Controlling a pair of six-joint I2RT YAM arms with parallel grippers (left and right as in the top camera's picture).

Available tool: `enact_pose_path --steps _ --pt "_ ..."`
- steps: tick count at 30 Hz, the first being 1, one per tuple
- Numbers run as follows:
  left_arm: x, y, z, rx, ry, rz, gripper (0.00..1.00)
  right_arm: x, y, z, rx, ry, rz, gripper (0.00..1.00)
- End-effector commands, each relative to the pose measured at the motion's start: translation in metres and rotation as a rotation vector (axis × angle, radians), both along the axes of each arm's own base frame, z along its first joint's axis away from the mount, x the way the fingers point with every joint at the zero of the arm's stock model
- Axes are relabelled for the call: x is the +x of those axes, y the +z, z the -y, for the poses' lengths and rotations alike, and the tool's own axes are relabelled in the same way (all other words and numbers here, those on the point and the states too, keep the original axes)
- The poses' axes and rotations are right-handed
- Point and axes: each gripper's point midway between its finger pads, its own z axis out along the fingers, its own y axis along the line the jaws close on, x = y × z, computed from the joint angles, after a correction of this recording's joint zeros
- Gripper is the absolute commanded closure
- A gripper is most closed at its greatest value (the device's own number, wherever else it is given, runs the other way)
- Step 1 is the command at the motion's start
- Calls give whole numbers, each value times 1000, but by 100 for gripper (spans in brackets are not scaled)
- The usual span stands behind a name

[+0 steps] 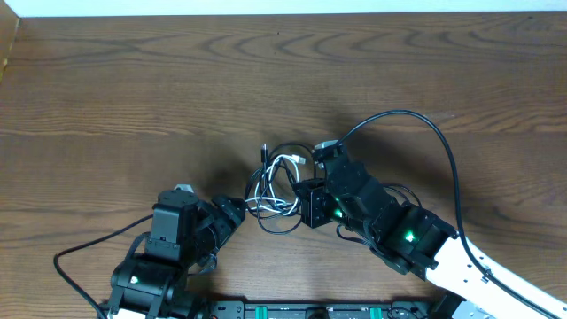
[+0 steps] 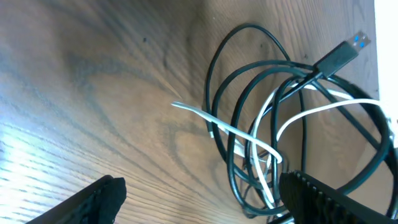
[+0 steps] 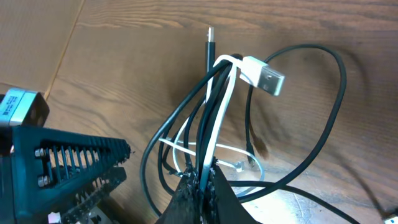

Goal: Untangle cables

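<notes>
Wooden table (image 1: 133,89) bears tangled cables (image 3: 219,118), right gripper (image 3: 202,182) pinching them.

Mid-tabletop (image 1: 133,89), towards the near edge: cables (image 1: 276,188) heaped in overlapping loops. Just left of the heap and a touch nearer, the left end effector (image 1: 235,211), the closest loops lying ahead of its spread fingers. Tight against the heap's right side, the right end effector (image 1: 301,208), clamped on several strands. Behind the heap, one plug (image 1: 264,152) pointing away.
</notes>
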Motion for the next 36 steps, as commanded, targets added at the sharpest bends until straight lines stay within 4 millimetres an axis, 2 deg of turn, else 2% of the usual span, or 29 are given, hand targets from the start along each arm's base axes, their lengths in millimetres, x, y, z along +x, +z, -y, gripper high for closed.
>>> enact_pose_path --steps 1,4,11,17,18,20,22,24,26,29,31,36 --pt "-2 -5 2 -42 46 -42 17 -3 8 -2 14 23 25 99" --pt "-2 -8 2 -43 54 -63 18 -4 8 -3 18 31 20 99" --pt "-7 -30 14 -96 45 -182 18 -5 8 -4 21 37 17 99" --pt "7 -35 40 -174 -47 -172 25 -5 8 -3 19 38 15 99" --pt "9 -36 43 -173 -57 -170 27 -5 8 -3 19 38 15 99" --pt "12 -40 50 -171 -81 -175 38 -5 8 -3 19 38 15 99" --pt "13 -46 55 -162 -100 -191 57 -6 7 -4 20 41 12 99" --pt "15 -53 59 -141 -112 -202 69 -7 7 -4 23 48 9 99" --pt "18 -63 57 -95 -102 -212 89 -8 7 -5 23 51 6 99" --pt "21 -76 46 -16 -64 -228 92 -9 4 -3 11 50 -4 99" --pt "23 -79 43 -3 -50 -230 92 -12 -1 0 -8 50 -19 99" --pt "45 -60 38 -22 -50 -104 92 -22 -21 15 -94 46 -88 99"
